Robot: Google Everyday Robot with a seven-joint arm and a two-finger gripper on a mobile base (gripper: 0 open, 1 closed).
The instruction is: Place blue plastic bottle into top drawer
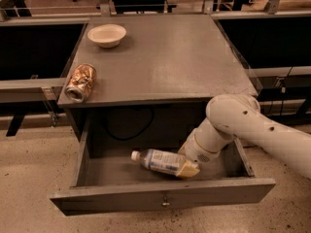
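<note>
Nearest the viewer, a wide, shallow grey top drawer [121,203] stands pulled fully out of a grey cabinet. Its flat front panel carries a small metal knob [165,201] at centre. It is open so that the bottle can go in from above.

Inside the drawer, near the middle and just behind the front panel, lies a small clear, faintly bluish plastic bottle [160,161]. It is on its side at a slight slant, with the white cap [135,155] pointing left and a pale label around its middle. Whether it already rests on the drawer floor cannot be told.

The two-finger gripper [188,169], with tan fingers, is down in the drawer at the bottle's right end. Its jaws are opening at the bottle's base, to let the bottle go. The white robot arm [243,125] reaches in from the right, over the drawer's side wall.

At the back of the drawer cavity a black cable [131,130] hangs in a loop.

Above, on the flat grey cabinet top [170,57], a crushed coppery metal can [81,82] lies at the left edge. Farther back sits a pale shallow bowl [107,35]. Both are well apart from the bottle.
</note>
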